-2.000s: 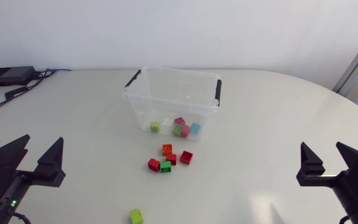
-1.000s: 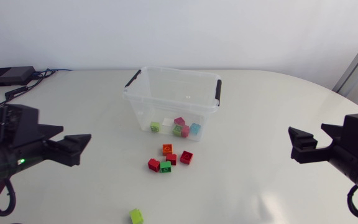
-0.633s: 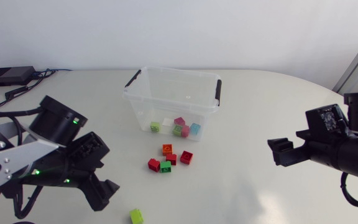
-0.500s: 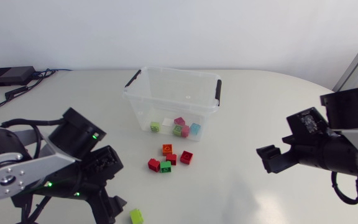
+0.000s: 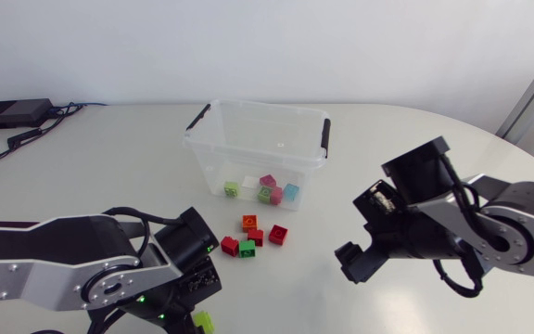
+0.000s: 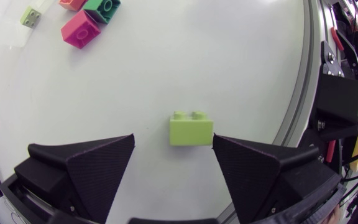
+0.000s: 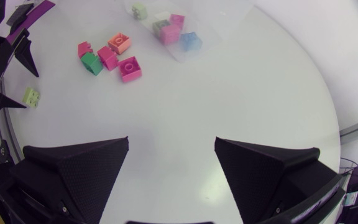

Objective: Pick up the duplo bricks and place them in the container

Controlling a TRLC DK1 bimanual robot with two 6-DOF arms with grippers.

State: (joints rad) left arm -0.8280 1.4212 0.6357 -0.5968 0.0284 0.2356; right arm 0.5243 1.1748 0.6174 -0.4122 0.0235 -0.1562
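The left fingers (image 6: 86, 168) stand wide open, gripping nothing. The lime brick (image 6: 191, 129) sits on the bench (image 6: 166, 62) between them, on its side, long axis running finger to finger. It lies at 7 o'clock from the loose bricks (image 5: 251, 236); the container (image 5: 258, 139) stands at their 12 o'clock. The right fingers (image 7: 79, 168) are wide open, empty.
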